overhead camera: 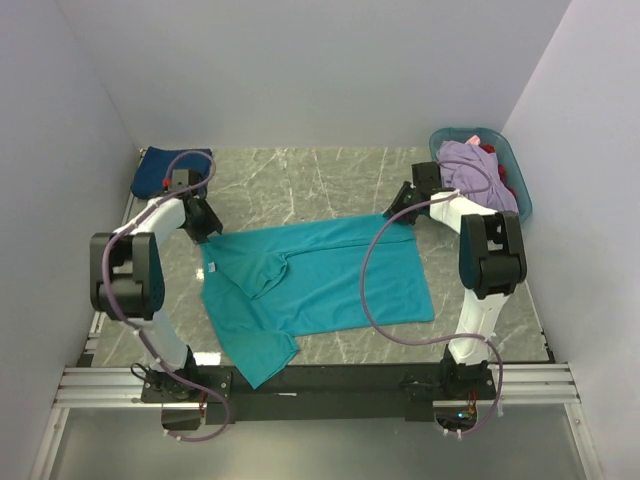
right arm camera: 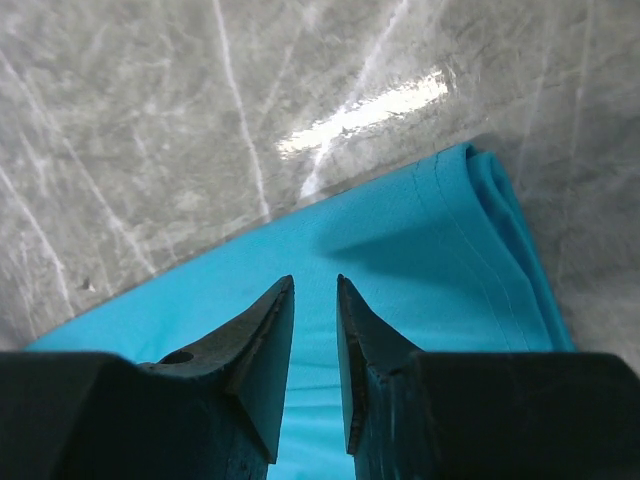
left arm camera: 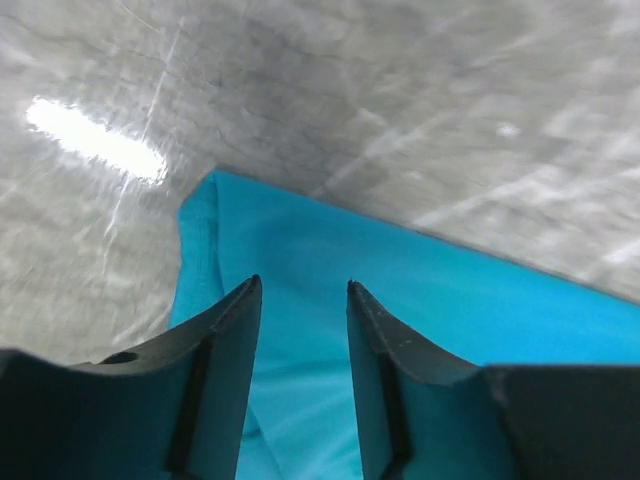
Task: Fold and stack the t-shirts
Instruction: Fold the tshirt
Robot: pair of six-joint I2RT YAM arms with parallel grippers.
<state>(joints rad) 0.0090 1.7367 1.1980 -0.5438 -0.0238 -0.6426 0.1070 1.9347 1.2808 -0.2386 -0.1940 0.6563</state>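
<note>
A teal t-shirt [overhead camera: 320, 275] lies spread on the marble table, one sleeve folded in across its middle and its lower left part hanging toward the near edge. My left gripper [overhead camera: 207, 232] hovers over the shirt's far left corner [left arm camera: 215, 205]; its jaws [left arm camera: 303, 285] stand open with only flat cloth showing between them. My right gripper [overhead camera: 398, 212] is over the far right corner [right arm camera: 480, 200], jaws [right arm camera: 315, 280] a little apart, nothing pinched. A folded navy t-shirt [overhead camera: 170, 172] rests at the back left. Lavender [overhead camera: 470, 170] and red [overhead camera: 503, 180] t-shirts lie in the basket.
The teal plastic laundry basket [overhead camera: 517, 165] stands at the back right against the wall. White walls close in on the left, back and right. Bare marble [overhead camera: 320, 180] stretches behind the teal shirt. The arms' base rail [overhead camera: 320, 385] runs along the near edge.
</note>
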